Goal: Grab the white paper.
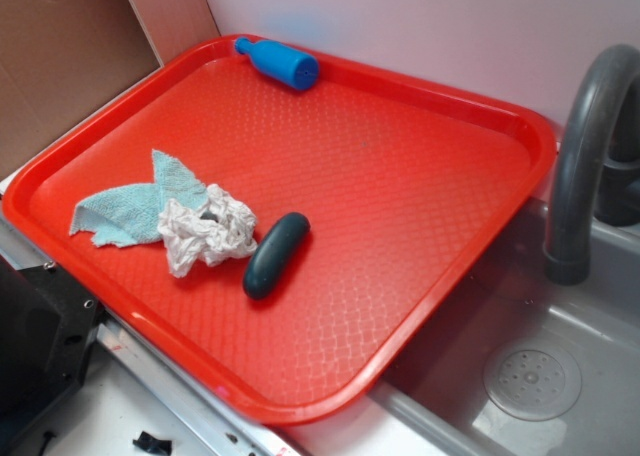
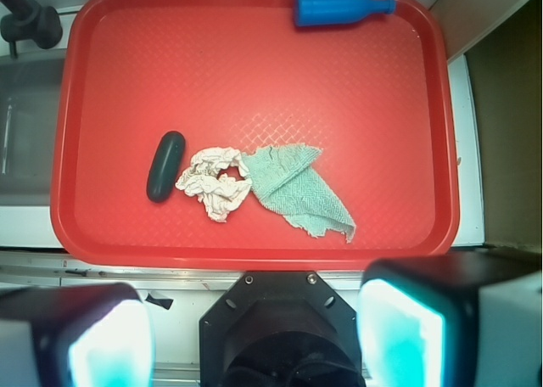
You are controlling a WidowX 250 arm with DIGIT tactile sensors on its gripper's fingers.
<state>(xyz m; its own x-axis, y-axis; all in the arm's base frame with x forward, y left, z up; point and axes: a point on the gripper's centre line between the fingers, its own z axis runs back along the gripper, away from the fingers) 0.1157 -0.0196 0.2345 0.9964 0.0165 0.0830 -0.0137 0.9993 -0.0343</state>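
In the wrist view the gripper (image 2: 254,336) shows two broad black fingers (image 2: 72,336) with glossy inner faces that catch a turquoise-white glare. Between them sits a black, angular housing with small silver screws along its upper edge.

On the tray (image 1: 420,306), the white paper (image 1: 208,229) lies between the cloth (image 1: 130,208) and the oblong pod (image 1: 275,254), touching both; the bottle (image 1: 280,63) rests against the far rim.
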